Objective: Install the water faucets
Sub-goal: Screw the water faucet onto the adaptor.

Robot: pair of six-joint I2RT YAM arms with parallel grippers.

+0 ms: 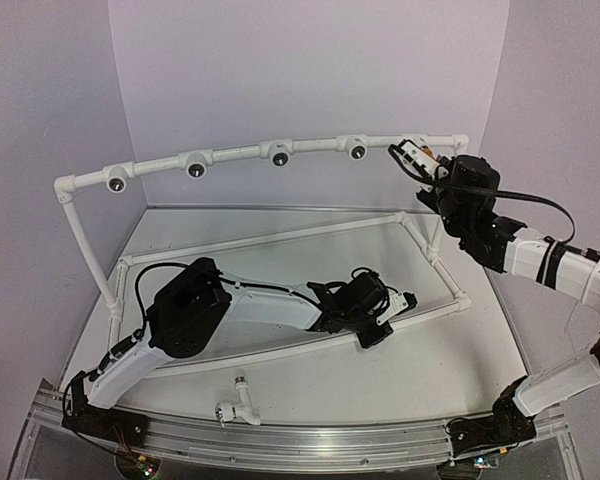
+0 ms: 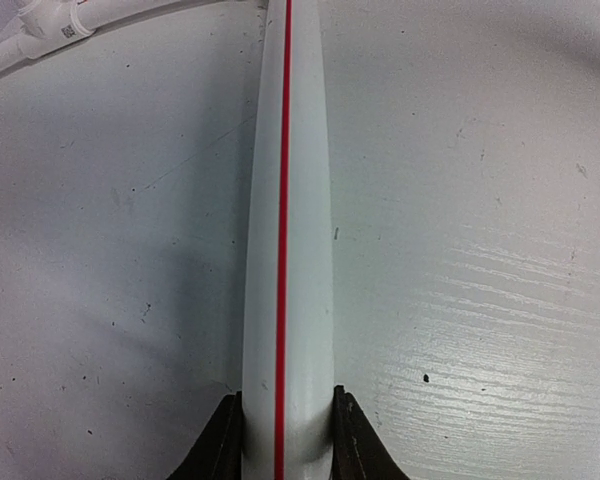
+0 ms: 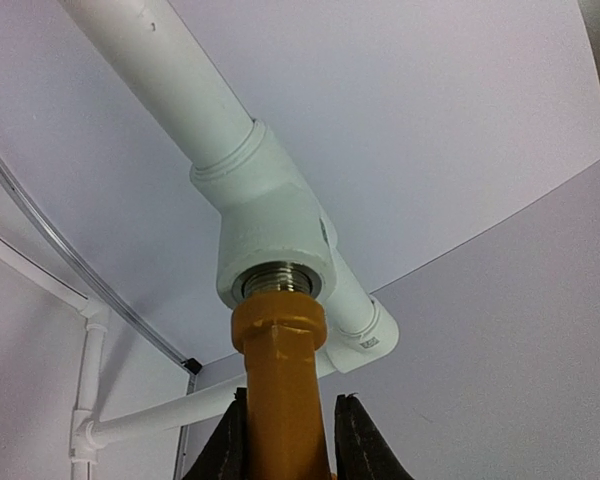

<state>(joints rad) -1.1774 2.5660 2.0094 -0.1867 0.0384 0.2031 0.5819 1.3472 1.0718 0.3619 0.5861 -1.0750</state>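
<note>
White arm links (image 1: 270, 305), bulky black joints (image 1: 185, 305), looping black cables (image 1: 540, 200).

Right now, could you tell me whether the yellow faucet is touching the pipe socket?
Touching. Right wrist view: the yellow faucet has its thread inside the pipe socket.

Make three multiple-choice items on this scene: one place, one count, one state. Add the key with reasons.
1. Where is the white faucet? A on the table's near edge; B on the wall; C held in the air.
2. How many empty dark sockets show on the top pipe? A two; B four; C six.
3. The right pincer is: A open; B shut on the yellow-orange faucet; C shut on a bare pipe.
Key: 1 A, it lies loose on the tabletop; 2 B, four dark rings face the overhead camera; 3 B, both fingers press the faucet below the fitting.
</note>
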